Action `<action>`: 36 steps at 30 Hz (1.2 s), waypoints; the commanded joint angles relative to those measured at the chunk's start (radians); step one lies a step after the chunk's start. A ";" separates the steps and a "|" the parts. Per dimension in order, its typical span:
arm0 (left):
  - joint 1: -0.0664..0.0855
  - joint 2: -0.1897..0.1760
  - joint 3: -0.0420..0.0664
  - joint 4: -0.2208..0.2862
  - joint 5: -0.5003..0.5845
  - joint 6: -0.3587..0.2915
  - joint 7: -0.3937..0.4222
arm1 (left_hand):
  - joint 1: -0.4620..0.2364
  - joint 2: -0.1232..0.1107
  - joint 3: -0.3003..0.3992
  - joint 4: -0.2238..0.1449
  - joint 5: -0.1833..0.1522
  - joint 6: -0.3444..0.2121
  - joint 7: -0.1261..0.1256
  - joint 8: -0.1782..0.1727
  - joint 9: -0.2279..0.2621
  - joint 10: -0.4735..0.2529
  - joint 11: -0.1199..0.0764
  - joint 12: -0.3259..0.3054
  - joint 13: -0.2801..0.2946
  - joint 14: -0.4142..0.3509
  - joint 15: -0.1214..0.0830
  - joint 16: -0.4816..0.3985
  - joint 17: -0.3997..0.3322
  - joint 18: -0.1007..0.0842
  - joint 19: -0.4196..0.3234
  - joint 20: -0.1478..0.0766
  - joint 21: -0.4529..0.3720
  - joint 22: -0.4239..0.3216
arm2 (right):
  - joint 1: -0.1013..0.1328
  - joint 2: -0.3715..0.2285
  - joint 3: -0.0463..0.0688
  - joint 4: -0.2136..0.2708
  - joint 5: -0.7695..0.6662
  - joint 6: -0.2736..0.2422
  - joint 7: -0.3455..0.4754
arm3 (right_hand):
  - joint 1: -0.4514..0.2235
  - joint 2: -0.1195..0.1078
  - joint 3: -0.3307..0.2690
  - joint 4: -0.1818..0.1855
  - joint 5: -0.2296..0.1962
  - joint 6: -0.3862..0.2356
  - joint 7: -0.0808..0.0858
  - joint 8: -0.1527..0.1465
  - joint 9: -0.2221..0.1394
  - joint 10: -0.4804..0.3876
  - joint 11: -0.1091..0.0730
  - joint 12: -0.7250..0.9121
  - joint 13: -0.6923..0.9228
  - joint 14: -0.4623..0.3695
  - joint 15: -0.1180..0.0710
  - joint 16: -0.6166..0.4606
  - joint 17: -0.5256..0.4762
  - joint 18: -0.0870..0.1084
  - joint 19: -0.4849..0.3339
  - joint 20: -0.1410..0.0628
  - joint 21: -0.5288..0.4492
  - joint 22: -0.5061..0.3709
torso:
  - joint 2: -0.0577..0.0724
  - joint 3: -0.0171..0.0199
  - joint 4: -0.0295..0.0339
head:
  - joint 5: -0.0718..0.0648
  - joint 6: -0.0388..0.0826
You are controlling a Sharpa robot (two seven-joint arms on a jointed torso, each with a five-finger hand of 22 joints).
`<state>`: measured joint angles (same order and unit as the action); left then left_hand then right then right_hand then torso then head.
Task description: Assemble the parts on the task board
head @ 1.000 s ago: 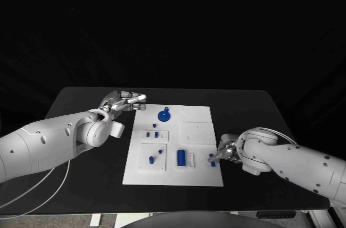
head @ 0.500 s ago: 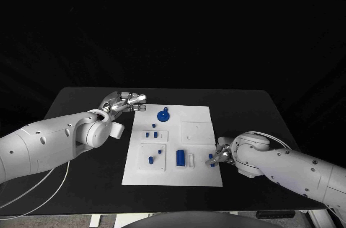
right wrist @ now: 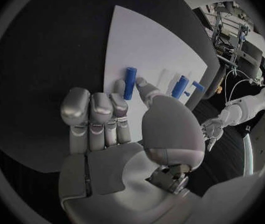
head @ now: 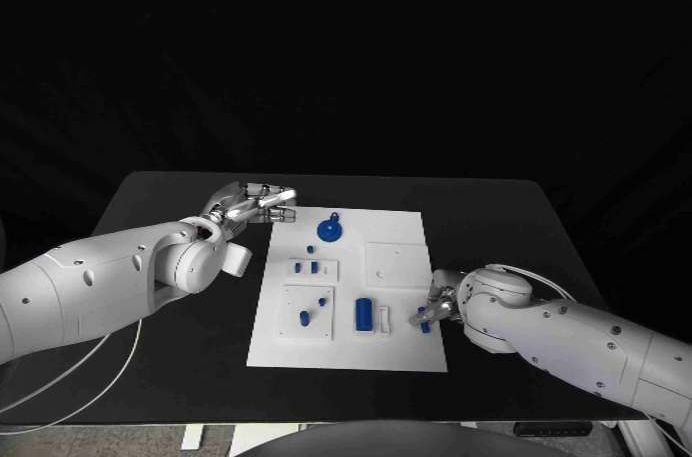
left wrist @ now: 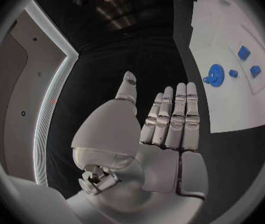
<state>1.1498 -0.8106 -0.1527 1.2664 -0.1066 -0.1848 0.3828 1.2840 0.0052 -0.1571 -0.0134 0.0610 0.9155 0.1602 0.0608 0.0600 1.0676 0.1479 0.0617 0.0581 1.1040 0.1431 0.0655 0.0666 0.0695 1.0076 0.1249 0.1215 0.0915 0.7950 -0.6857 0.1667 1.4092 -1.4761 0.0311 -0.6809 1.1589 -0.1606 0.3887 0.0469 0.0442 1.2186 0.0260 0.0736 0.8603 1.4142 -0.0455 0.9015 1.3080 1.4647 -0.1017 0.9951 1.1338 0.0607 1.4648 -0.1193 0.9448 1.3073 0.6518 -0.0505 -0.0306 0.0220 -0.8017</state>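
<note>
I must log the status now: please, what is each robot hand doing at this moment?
Left robot hand: open, fingers straight, holding nothing.
Right robot hand: pinching a small blue part at the task board edge.

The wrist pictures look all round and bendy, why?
Fisheye lenses: in the left wrist view the task board has a curved edge, and in the right wrist view it bends too behind the right hand. In the head view its edges run straight.

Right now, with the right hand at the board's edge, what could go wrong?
1. The right hand has its fingertips at a small blue peg near the task board edge; a loose pinch could let the peg roll off onto the table.
2. Pressing there may shift the board.
3. The left hand is beside the far corner and could bump it.
</note>
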 commanded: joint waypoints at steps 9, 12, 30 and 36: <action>0.000 0.001 0.000 0.002 -0.003 0.025 -0.004 | -0.003 0.000 0.000 0.003 -0.003 -0.020 0.004 0.000 -0.002 -0.009 0.004 -0.001 0.000 -0.004 0.001 -0.004 0.000 -0.004 -0.005 0.005 -0.005 -0.002 | -0.026 -0.004 -0.016 -0.001 0.045 0.100 -0.018 | -0.020 0.067 0.256 -0.326 0.346 -0.104 0.069 -0.011 -0.764 -0.021 0.020 0.001 -0.001 -0.007 0.020 -0.002 -0.002 0.013 0.003 0.019 0.007 0.120 | 0.000 0.0004 -0.0016 | -0.002 -0.006; 0.000 0.000 -0.001 0.003 -0.004 0.025 -0.005 | -0.002 0.001 0.001 0.002 -0.003 -0.021 0.004 0.000 -0.002 -0.010 0.004 -0.001 0.000 -0.003 0.001 -0.004 0.000 -0.004 -0.004 0.005 -0.005 -0.002 | -0.027 -0.007 -0.016 0.005 0.085 0.114 -0.019 | -0.033 0.067 0.295 -0.330 0.386 -0.111 0.071 -0.011 -0.793 -0.023 0.022 0.004 -0.004 -0.007 0.020 0.001 0.000 0.016 -0.003 0.021 0.022 0.120 | 0.000 0.0009 -0.0007 | -0.003 -0.008; 0.000 -0.002 -0.001 0.004 -0.007 0.024 -0.007 | 0.000 0.001 0.001 0.000 -0.002 -0.026 0.006 0.000 -0.002 -0.011 0.005 -0.001 0.000 -0.003 0.001 -0.004 0.000 -0.004 -0.004 0.005 -0.004 -0.003 | -0.029 -0.023 -0.015 0.031 0.401 -0.106 0.038 | -0.116 0.090 0.282 -0.318 0.469 -0.108 0.067 -0.011 -0.796 -0.025 0.016 0.012 -0.010 -0.008 0.013 0.001 -0.005 0.017 -0.006 0.015 0.035 0.117 | 0.000 0.0005 0.0006 | 0.003 -0.011; 0.000 -0.001 -0.001 0.003 -0.008 0.025 -0.009 | 0.000 0.001 0.001 -0.001 -0.002 -0.025 0.007 0.000 -0.002 -0.012 0.005 0.000 0.000 -0.003 0.001 -0.004 0.000 -0.003 -0.004 0.005 -0.004 -0.004 | -0.028 -0.030 -0.014 0.062 0.576 -0.212 0.091 | -0.091 0.096 0.159 -0.322 0.485 -0.102 0.064 -0.011 -0.796 -0.028 0.015 0.005 -0.016 -0.008 0.012 -0.006 -0.008 0.014 -0.002 0.014 0.021 0.116 | 0.000 0.0006 -0.0004 | 0.006 -0.012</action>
<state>1.1498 -0.8133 -0.1547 1.2672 -0.1090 -0.1746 0.3708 1.2841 0.0052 -0.1571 -0.0134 0.0610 0.8965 0.1694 0.0608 0.0592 1.0640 0.1514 0.0617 0.0581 1.1041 0.1430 0.0654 0.0666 0.0695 1.0077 0.1248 0.1215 0.0889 0.7735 -0.7170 0.1572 1.4654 -1.0700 -0.1082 -0.6328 1.0460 -0.0741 0.4155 -0.1391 0.5268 1.1733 0.0632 0.0598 0.5805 1.3901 -0.0254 0.9096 1.2935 1.4572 -0.0829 0.9944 1.1267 0.0589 1.4594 -0.1033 0.9693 1.3080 0.6517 -0.0499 -0.0304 0.0256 -0.8127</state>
